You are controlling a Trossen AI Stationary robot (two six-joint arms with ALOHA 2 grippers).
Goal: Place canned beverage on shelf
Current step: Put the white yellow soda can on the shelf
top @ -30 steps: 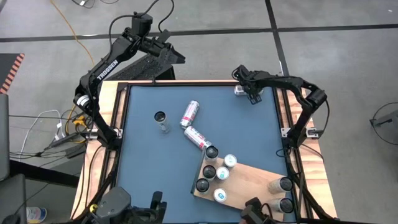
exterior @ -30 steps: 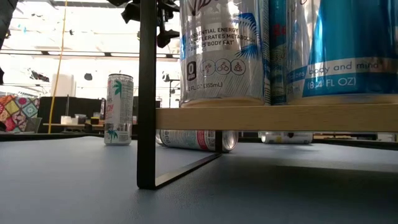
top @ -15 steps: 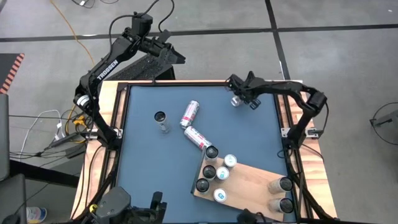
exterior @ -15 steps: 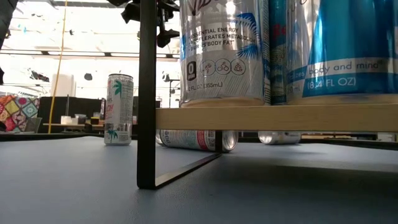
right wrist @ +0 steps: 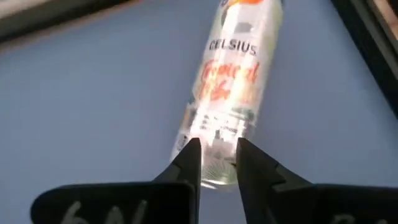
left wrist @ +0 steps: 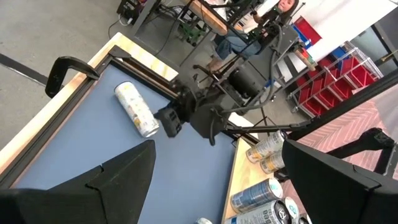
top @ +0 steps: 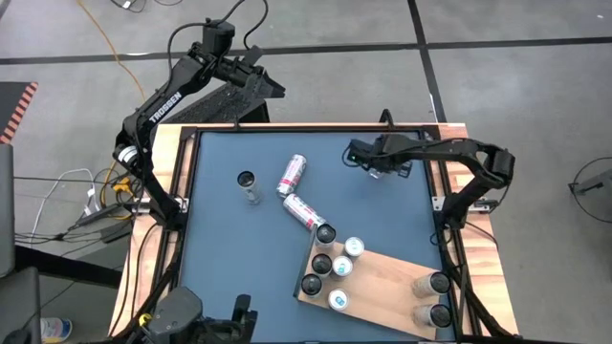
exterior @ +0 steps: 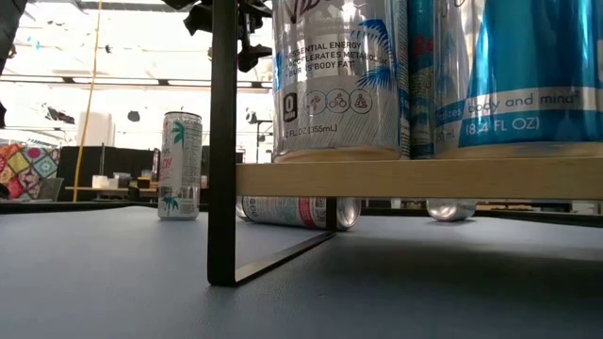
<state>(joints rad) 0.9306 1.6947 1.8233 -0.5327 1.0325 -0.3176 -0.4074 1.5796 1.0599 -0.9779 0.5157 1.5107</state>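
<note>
1. Where the tabletop (top: pixel 229 248) nears its far right corner, a can (right wrist: pixel 233 81) lettered "CELSIUS" lies on its side; the right gripper (right wrist: pixel 219 146) hangs over one end of it, and whether the pincer pinches it cannot be told.
2. Beyond the far left corner, the left gripper (left wrist: pixel 217 146) waits with its pincer spread; that arm reads "TROSSEN".
3. At the near right corner, the shelf (top: pixel 382 277) carries upright cans.
4. One shelf can (exterior: pixel 339 75) reads "ESSENTIAL ENERGY" and "355mL"; a blue can (exterior: pixel 537 75) reads "body and mind" and "8.4 FL OZ".
</note>
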